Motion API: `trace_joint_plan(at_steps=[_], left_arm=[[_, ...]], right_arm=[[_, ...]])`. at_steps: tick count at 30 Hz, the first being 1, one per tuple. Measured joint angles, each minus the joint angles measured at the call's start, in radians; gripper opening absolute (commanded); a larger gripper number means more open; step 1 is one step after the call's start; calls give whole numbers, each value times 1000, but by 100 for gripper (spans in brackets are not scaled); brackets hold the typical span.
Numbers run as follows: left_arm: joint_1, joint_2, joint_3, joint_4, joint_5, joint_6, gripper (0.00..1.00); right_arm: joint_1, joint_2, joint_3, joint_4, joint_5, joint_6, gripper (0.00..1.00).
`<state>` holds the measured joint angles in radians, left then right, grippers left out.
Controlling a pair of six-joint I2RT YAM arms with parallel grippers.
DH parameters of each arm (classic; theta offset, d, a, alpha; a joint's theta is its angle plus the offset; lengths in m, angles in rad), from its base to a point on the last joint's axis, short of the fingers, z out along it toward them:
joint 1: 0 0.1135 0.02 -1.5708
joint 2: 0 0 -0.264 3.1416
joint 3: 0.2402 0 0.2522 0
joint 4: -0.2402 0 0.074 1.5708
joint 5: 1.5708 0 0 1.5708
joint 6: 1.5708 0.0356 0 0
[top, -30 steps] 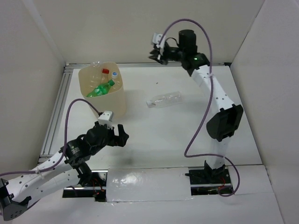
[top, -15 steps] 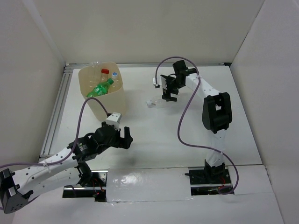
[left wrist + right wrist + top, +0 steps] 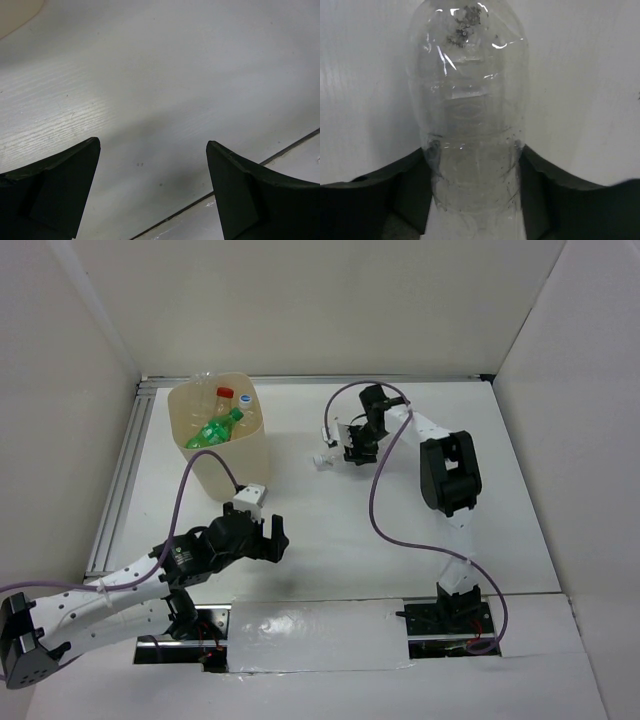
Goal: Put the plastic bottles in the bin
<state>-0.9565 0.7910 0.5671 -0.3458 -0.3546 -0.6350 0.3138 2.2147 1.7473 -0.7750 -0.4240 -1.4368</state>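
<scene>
A clear plastic bottle [image 3: 323, 458] lies on the table right of the bin; in the right wrist view it [image 3: 470, 125] fills the middle. My right gripper [image 3: 352, 447] is down over it, open, with one finger on each side of its body [image 3: 472, 165], close against it. The beige bin [image 3: 240, 468] stands at the far left and holds a green bottle [image 3: 216, 430], a red-capped bottle [image 3: 226, 393] and other clear ones. My left gripper [image 3: 272, 540] hangs open and empty over bare table [image 3: 153, 145], in front of the bin.
White walls close in the table on three sides. A metal rail [image 3: 118, 480] runs along the left edge. A seam in the table top [image 3: 280, 150] shows near the left gripper. Purple cables [image 3: 385, 510] trail from both arms.
My right arm swung down from high at the back and set its gripper over the clear bottle. My left gripper moved a little right and toward the front.
</scene>
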Motion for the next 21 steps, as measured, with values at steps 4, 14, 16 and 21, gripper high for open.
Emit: trace_joint_plan(at_steps=[4, 14, 16, 21], left_arm=[[-5, -1, 0, 4, -12, -2, 100], [-18, -46, -31, 9, -23, -29, 100], [-18, -49, -32, 9, -23, -30, 100], [-27, -75, -34, 8, -28, -32, 100]], right_arm=[[1, -23, 19, -36, -31, -11, 32], [193, -326, 149, 125, -43, 209, 34], [272, -354, 241, 187, -39, 255, 35], [430, -343, 427, 303, -35, 303, 39]])
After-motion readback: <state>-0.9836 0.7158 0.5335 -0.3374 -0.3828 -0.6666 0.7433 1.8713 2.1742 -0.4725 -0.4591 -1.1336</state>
